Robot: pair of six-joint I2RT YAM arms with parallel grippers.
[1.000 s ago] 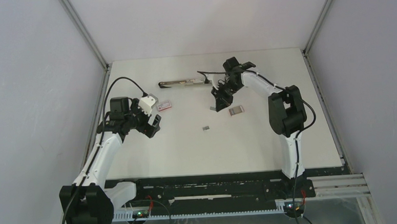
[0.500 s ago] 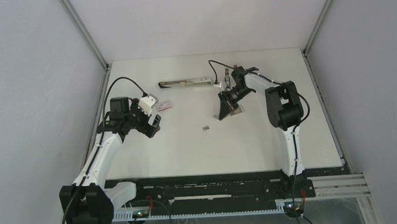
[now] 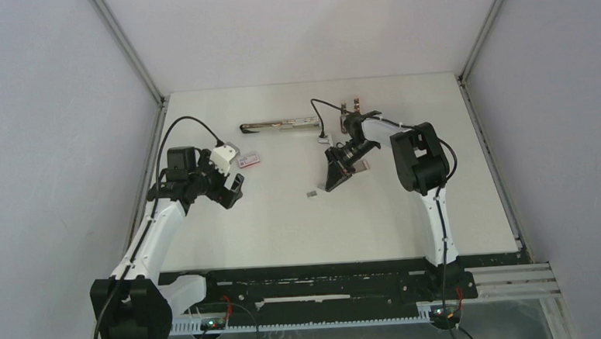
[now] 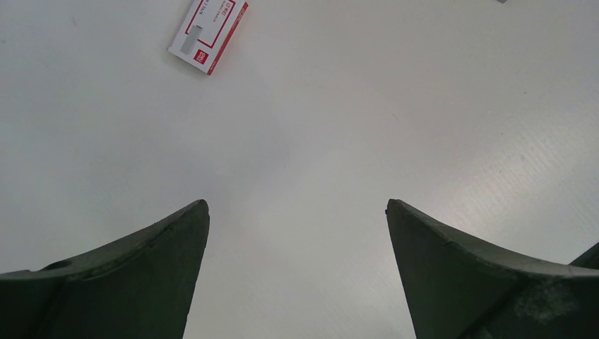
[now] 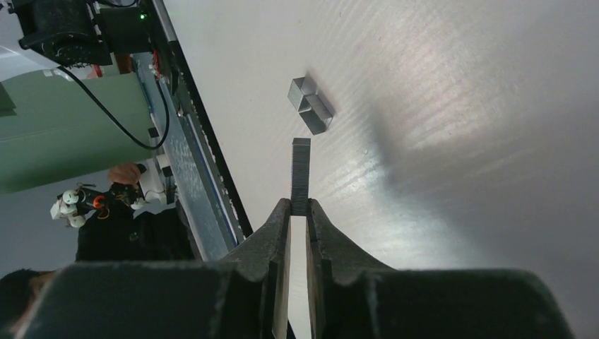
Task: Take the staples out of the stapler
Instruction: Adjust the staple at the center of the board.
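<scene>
The stapler (image 3: 279,125) lies opened out flat, a long silver bar at the back of the table. My right gripper (image 3: 335,180) hovers over the middle of the table, shut on a short grey strip of staples (image 5: 301,175) that sticks out beyond its fingertips (image 5: 284,212). A small loose clump of staples (image 5: 309,106) lies on the table just ahead of the held strip, and it shows in the top view as a grey speck (image 3: 312,193). My left gripper (image 3: 229,190) stands open over bare table at the left, nothing between its fingers (image 4: 176,233).
A pink-and-white staple box (image 3: 250,160) lies beyond the left gripper, and the left wrist view shows it at its top edge (image 4: 209,28). A second small box (image 3: 362,165) sits beside the right gripper. The right arm's cable (image 3: 319,118) loops near the stapler's right end.
The right gripper has swung away from the stapler's right end, toward the near left, carrying the staple strip up to the loose staples. The left arm has not moved.
</scene>
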